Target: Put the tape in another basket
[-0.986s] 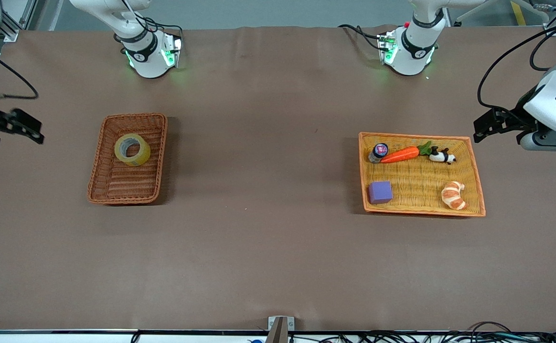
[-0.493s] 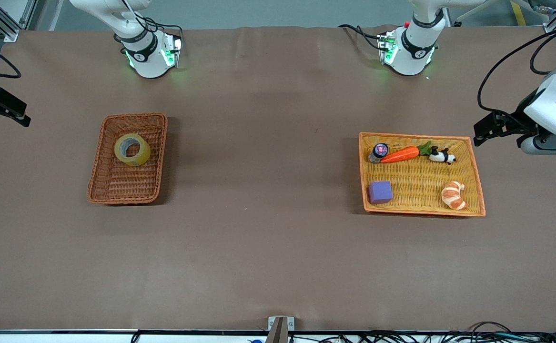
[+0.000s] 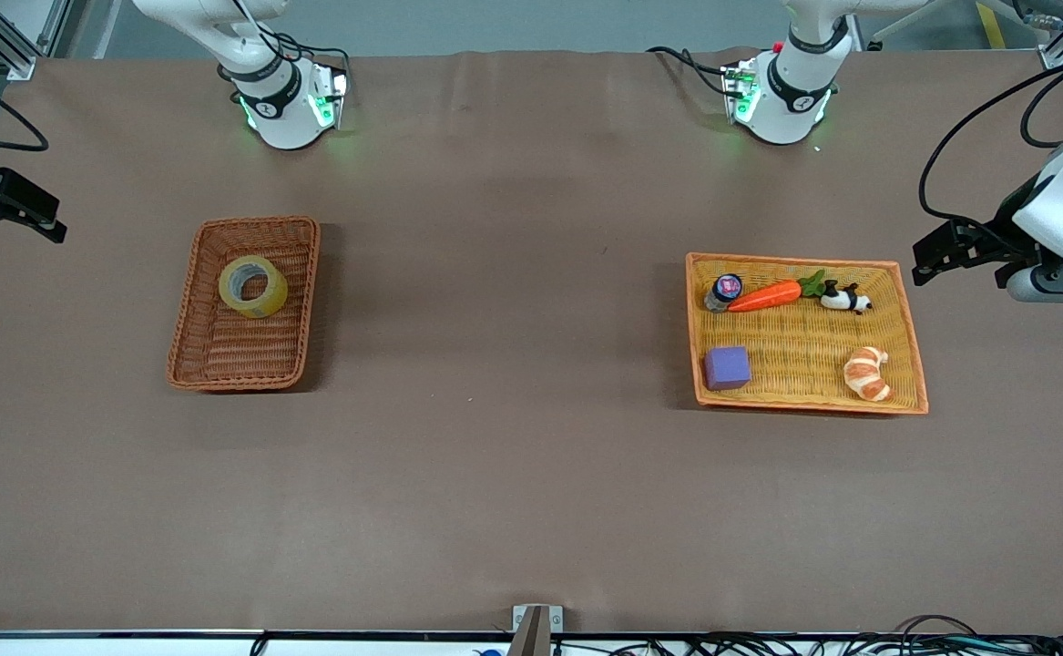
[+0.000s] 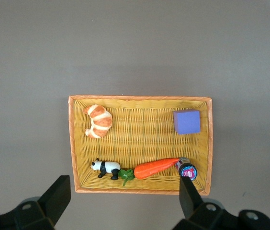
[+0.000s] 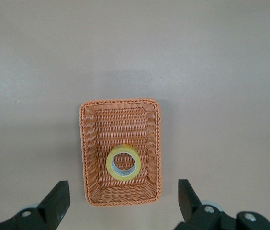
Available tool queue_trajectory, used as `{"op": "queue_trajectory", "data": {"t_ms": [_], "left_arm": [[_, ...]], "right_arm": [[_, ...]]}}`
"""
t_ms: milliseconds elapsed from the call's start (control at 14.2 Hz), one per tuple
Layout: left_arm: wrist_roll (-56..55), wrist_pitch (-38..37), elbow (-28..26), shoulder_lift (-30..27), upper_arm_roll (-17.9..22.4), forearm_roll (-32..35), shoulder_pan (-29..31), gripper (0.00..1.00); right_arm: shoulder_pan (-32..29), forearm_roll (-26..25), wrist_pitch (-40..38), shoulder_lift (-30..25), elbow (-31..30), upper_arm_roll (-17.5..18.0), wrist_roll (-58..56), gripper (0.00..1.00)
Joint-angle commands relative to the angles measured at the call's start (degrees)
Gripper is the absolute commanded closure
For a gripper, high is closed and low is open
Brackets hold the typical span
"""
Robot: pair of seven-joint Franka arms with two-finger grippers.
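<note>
The tape (image 3: 253, 286), a yellowish ring, lies flat in the reddish-brown wicker basket (image 3: 180, 339) at the right arm's end of the table, in the part of the basket toward the robot bases. The right wrist view shows the tape (image 5: 123, 162) in the basket (image 5: 84, 153) far below. My right gripper (image 3: 12, 223) is open and empty, high over the table's edge at that end; it also shows in its wrist view (image 5: 123, 201). My left gripper (image 3: 923, 260) is open and empty, high beside the yellow tray (image 3: 914, 337); it also shows in its wrist view (image 4: 123, 203).
The orange-rimmed yellow tray (image 4: 72, 143) at the left arm's end holds a toy carrot (image 3: 765, 295), a panda figure (image 3: 845, 297), a croissant (image 3: 866, 373), a purple cube (image 3: 727, 367) and a small jar (image 3: 723, 291). Bare brown table lies between the two baskets.
My right gripper has moved up and toward the robot bases at the table's edge, then settled. My left gripper has drifted slightly outward. The tape has not moved.
</note>
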Motion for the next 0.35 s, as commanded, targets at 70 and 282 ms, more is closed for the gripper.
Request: {"op": "queue_trajectory", "data": {"t_ms": [70,282], "left_arm": [[-0.08,-0.86,1.24,0.39,0.08,0.13,-0.17,0.0],[-0.08,-0.86,1.15,0.39,0.08,0.13,-0.17,0.0]], "right_arm": [[0.82,0.9,-0.12,-0.44,-0.12,-0.08,0.94,0.0],[0.64,0.9,0.32,-0.44,-0.12,-0.16,0.85,0.0]]}}
